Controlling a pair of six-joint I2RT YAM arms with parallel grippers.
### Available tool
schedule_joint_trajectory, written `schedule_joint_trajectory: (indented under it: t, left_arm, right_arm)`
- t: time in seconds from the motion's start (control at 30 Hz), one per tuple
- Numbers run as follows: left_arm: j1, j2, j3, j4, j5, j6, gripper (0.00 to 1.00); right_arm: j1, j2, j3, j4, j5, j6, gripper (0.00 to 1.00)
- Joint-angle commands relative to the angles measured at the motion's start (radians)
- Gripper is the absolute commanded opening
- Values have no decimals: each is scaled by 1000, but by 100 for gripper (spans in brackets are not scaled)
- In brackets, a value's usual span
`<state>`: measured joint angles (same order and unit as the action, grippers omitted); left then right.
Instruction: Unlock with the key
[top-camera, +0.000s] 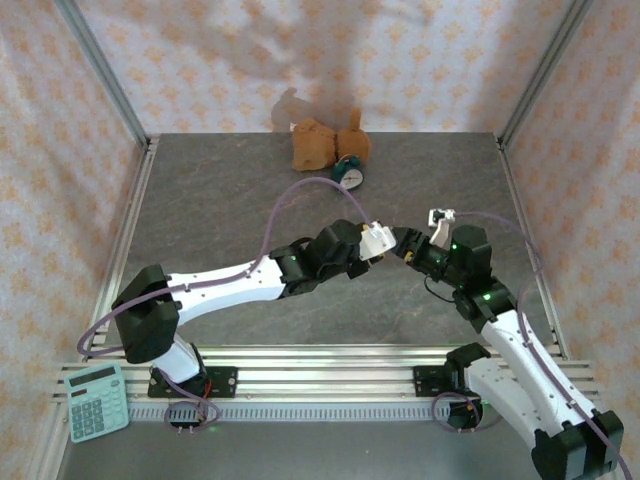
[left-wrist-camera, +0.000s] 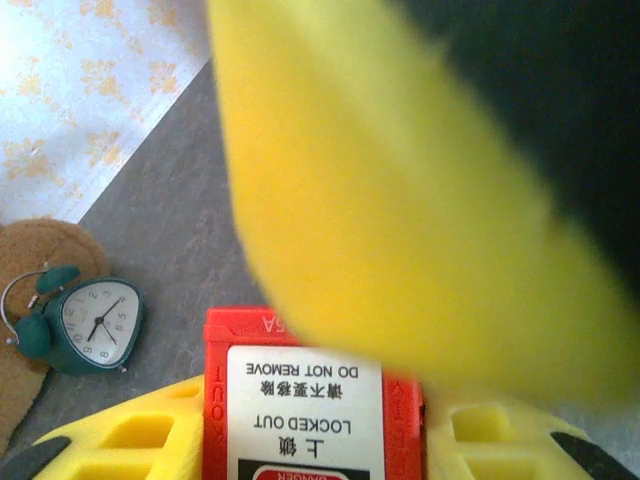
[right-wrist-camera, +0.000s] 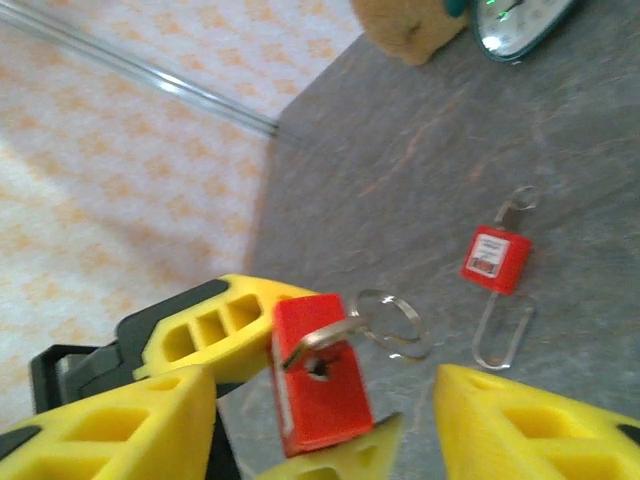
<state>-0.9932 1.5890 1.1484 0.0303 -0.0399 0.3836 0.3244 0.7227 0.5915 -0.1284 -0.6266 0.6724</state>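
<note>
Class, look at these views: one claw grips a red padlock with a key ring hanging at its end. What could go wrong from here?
1. The right claw is open, with the key just ahead between its fingers. Closing off-centre could catch the ring instead, so nothing turns.
2. The left claw grips the held padlock by its sides above the table. A hard twist might rotate it or drop it.

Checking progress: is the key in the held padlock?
Probably in: the key sits at the keyhole of the red padlock, ring hanging free; depth: cannot tell.
</note>
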Motion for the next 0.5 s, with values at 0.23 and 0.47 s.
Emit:
schedule_joint_trajectory:
  t: [0.23,0.47]
  left_arm:
    - [9,-85,-89,2,-22,8,14]
    - [18,-98,-95,-36,37,-21,12]
  right_arm:
    - [-12,-18,85,-145,166,-39,62]
    - [-15,12,90,-153,167,-45,61]
